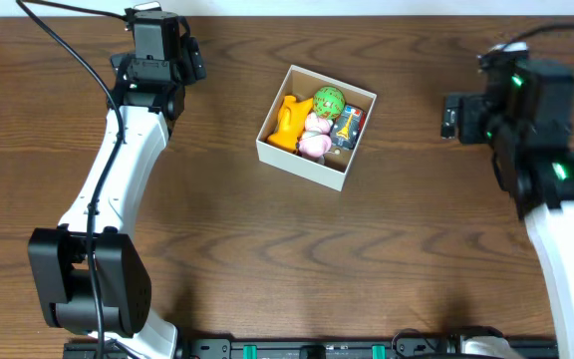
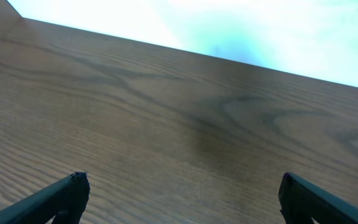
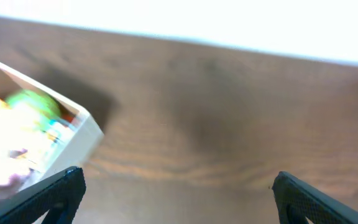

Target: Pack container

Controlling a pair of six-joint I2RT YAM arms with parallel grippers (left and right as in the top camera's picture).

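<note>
The container (image 1: 272, 150) is a small white cardboard box with a brown inside, at the table's middle back. In it lie an orange toy (image 1: 287, 122), a green ball (image 1: 328, 101), a pink toy (image 1: 314, 137) and a blue toy (image 1: 347, 127). The box also shows blurred at the left of the right wrist view (image 3: 82, 127). My left gripper (image 2: 179, 190) is open and empty over bare wood at the far left back (image 1: 157, 45). My right gripper (image 3: 178, 186) is open and empty, to the right of the box (image 1: 466, 115).
The brown wooden table (image 1: 267, 269) runs under everything. Its far edge lies just behind both grippers. A black rail runs along the front edge (image 1: 317, 349).
</note>
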